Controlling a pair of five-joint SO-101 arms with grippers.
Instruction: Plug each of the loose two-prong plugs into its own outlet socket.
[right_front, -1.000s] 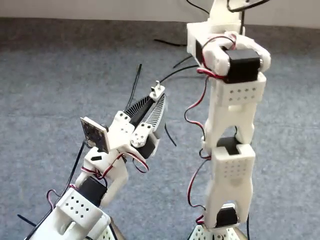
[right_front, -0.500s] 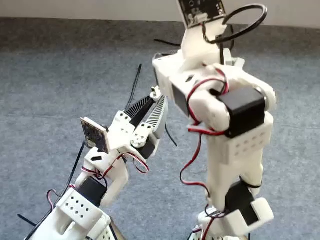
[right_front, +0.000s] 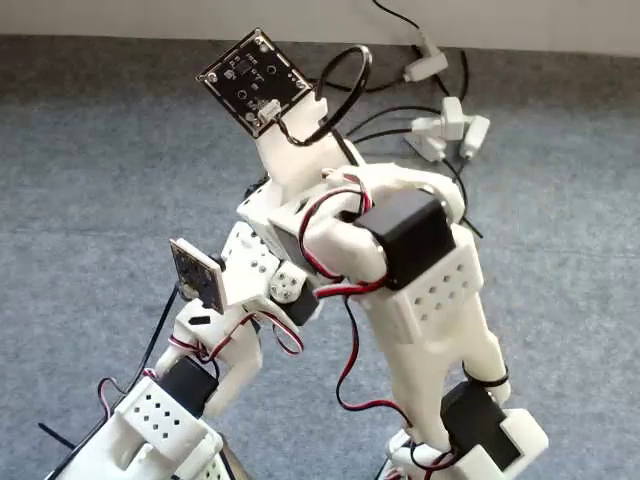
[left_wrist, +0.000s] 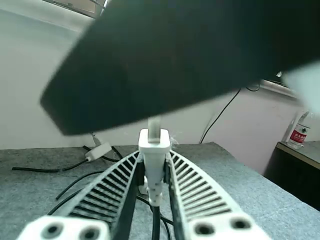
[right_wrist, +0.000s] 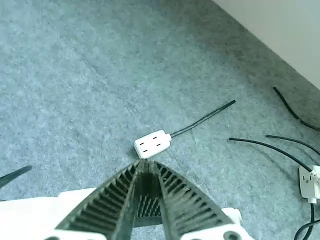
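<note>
My left gripper (left_wrist: 155, 156) is shut on a white two-prong plug (left_wrist: 153, 144); the prongs point away from the wrist and the black cord runs back between the fingers. A dark blurred body hangs close above the plug. My right gripper (right_wrist: 145, 166) is shut with nothing in it, hovering high above a white outlet socket (right_wrist: 152, 143) that lies on the grey carpet with its two slot pairs facing up and a black cable trailing off. In the high view the right arm (right_front: 410, 270) leans across the left arm (right_front: 215, 330).
Several white connectors (right_front: 445, 128) with black cables lie at the back right of the carpet, one more (right_front: 425, 67) near the wall. Another white piece (right_wrist: 307, 181) and loose black cables lie beside the socket. A white connector (left_wrist: 98, 151) lies on the carpet beyond the held plug.
The right arm has folded down and swung left over the left arm, hiding the left gripper and its plug and uncovering the connectors at the back right. The left arm has kept still.
</note>
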